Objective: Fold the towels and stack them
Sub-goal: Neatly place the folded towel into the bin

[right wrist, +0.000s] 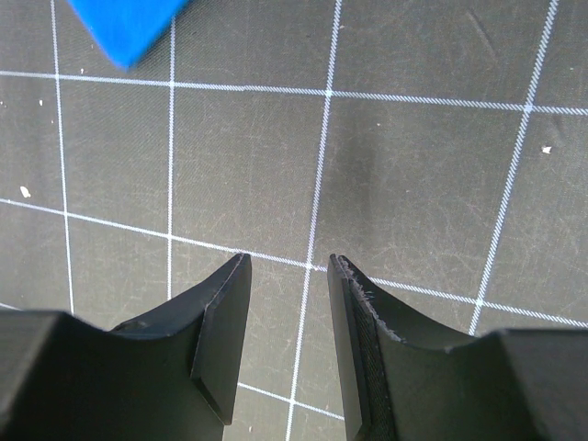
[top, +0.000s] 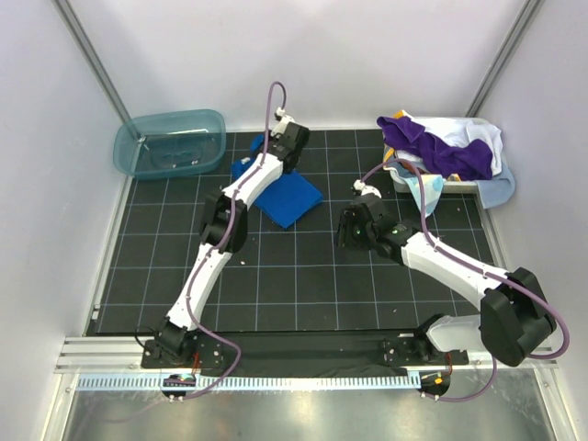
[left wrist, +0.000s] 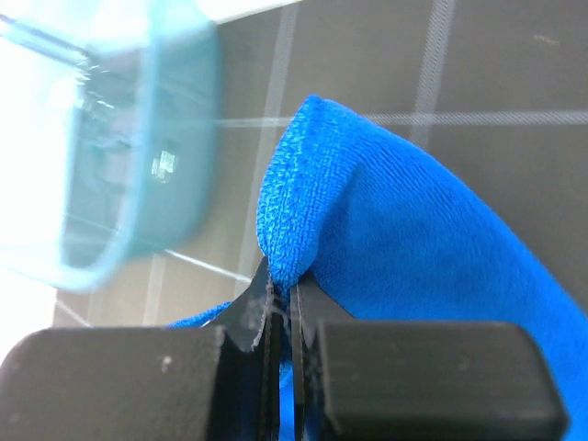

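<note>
L pincer (left wrist: 280,317): shut on blue towel (top: 292,197) corner, upper centre of top view, by teal tub (top: 170,142). R pincer (right wrist: 287,312): parted, empty, above tabletop (right wrist: 413,138). Towel pile (top: 441,147): upper right. Rec: carry corner straight over, edges matched.

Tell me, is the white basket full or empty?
Full. A purple towel, a white towel and a light blue one are heaped in the basket, spilling over its rim.
</note>
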Robot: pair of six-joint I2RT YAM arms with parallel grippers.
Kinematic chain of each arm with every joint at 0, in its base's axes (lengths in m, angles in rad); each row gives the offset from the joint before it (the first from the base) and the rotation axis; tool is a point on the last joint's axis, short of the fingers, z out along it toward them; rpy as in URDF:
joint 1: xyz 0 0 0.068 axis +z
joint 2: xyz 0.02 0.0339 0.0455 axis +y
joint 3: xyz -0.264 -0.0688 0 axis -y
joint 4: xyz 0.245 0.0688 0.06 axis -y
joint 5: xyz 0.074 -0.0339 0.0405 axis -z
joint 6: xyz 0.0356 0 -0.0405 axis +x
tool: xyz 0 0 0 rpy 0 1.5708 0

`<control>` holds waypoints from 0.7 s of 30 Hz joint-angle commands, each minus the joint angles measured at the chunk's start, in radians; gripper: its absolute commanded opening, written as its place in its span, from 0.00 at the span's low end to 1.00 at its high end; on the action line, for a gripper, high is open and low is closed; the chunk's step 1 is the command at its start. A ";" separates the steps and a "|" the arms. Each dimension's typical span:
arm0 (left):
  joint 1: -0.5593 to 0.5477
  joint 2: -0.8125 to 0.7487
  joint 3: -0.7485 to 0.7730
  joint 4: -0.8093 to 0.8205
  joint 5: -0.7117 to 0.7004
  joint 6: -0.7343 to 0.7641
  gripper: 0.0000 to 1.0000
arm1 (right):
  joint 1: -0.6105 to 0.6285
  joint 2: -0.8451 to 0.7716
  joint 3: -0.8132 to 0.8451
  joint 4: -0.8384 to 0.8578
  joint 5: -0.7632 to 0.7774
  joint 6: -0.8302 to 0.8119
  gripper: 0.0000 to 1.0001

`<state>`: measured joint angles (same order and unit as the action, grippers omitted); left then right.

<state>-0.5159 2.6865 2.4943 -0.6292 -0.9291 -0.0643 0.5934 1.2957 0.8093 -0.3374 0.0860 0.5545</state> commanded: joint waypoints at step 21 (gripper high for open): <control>0.099 -0.017 0.115 0.508 -0.050 0.486 0.00 | -0.003 0.063 -0.056 0.141 -0.058 -0.033 0.45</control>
<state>-0.4335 2.7014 2.5587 -0.2165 -0.9760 0.3805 0.5934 1.3514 0.7532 -0.2520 0.0399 0.5282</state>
